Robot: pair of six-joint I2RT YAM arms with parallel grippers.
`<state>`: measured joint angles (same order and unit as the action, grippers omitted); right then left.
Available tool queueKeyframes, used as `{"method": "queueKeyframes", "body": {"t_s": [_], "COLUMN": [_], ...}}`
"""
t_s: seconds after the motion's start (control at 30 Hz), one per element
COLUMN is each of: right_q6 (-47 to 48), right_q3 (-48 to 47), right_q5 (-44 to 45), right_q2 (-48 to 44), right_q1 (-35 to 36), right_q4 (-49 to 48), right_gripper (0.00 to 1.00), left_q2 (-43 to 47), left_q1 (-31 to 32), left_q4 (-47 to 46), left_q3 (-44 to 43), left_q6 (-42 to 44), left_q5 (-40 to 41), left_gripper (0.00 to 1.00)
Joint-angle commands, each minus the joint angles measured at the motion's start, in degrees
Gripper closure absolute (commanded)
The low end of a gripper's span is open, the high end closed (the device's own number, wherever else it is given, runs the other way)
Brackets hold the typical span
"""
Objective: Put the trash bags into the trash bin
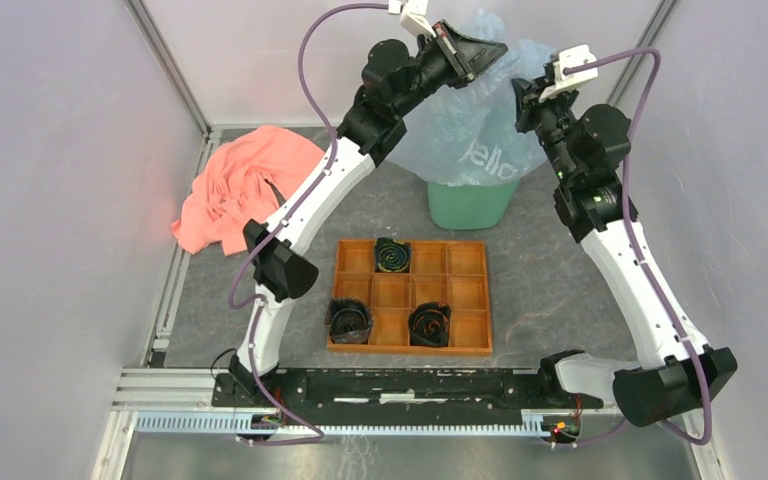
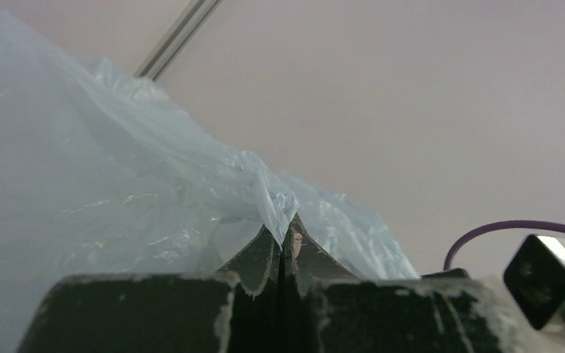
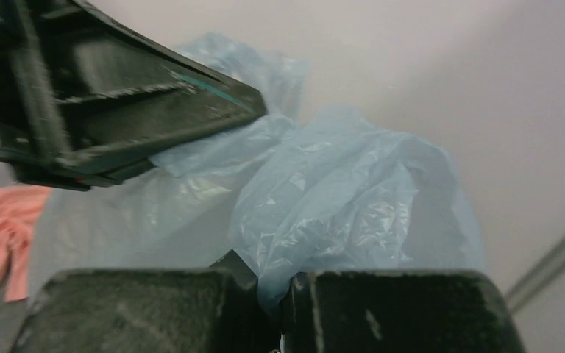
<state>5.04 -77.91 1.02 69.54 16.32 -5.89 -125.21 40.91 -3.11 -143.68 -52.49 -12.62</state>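
The pale blue trash bag (image 1: 475, 130) is held up above the mint-green trash bin (image 1: 470, 203) at the back of the table. Its lower part with white lettering covers the bin's rim. My left gripper (image 1: 497, 47) is shut on the bag's top edge, and the left wrist view shows the film pinched between its fingertips (image 2: 283, 237). My right gripper (image 1: 523, 95) is shut on the bag's right side, with plastic (image 3: 338, 198) bunched between its jaws (image 3: 283, 285). The left gripper also shows in the right wrist view (image 3: 154, 110). The bin's inside is hidden.
A salmon-pink cloth (image 1: 245, 190) lies at the back left. An orange-brown wooden compartment tray (image 1: 467, 292) sits in front of the bin and holds three black coiled rolls (image 1: 392, 257). Cage walls and metal posts stand close behind the bin.
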Motion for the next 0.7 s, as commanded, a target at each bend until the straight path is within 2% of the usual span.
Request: {"method": "queueKeyframes", "body": {"t_s": [0.0, 0.1, 0.17, 0.3, 0.4, 0.6, 0.67], "right_q6": [-9.5, -12.7, -13.8, -13.7, -12.5, -11.5, -12.1], "right_q3": [-1.7, -0.8, 0.5, 2.4, 2.7, 1.2, -0.2], "right_q5": [-14.5, -18.5, -20.6, -21.0, -21.0, -22.9, -23.0], "right_q2": [0.1, 0.5, 0.1, -0.5, 0.2, 3.9, 5.9], "right_q1": [-0.8, -2.3, -2.8, -2.8, -2.9, -2.8, -2.7], "right_q4": [-4.7, -7.2, -9.5, -10.4, -10.2, -11.0, -11.3], "right_gripper": [0.92, 0.92, 0.88, 0.63, 0.53, 0.23, 0.18], "left_q2": [5.5, 6.0, 6.1, 5.8, 5.5, 4.8, 4.4], "left_q1": [-1.5, -1.8, -2.0, -2.4, -2.4, -2.3, -2.3], "left_q4": [5.8, 7.5, 7.9, 7.5, 6.2, 3.5, 3.4], "left_q3": [1.5, 1.6, 1.8, 1.9, 1.8, 1.8, 1.8], "left_q6": [5.8, 7.1, 7.1, 6.5, 5.4, 2.5, 1.2], "left_q5": [-2.7, -3.8, -4.2, -5.1, -6.0, -8.5, -9.5], "left_gripper": [0.98, 0.98, 0.98, 0.98, 0.98, 0.98, 0.98]}}
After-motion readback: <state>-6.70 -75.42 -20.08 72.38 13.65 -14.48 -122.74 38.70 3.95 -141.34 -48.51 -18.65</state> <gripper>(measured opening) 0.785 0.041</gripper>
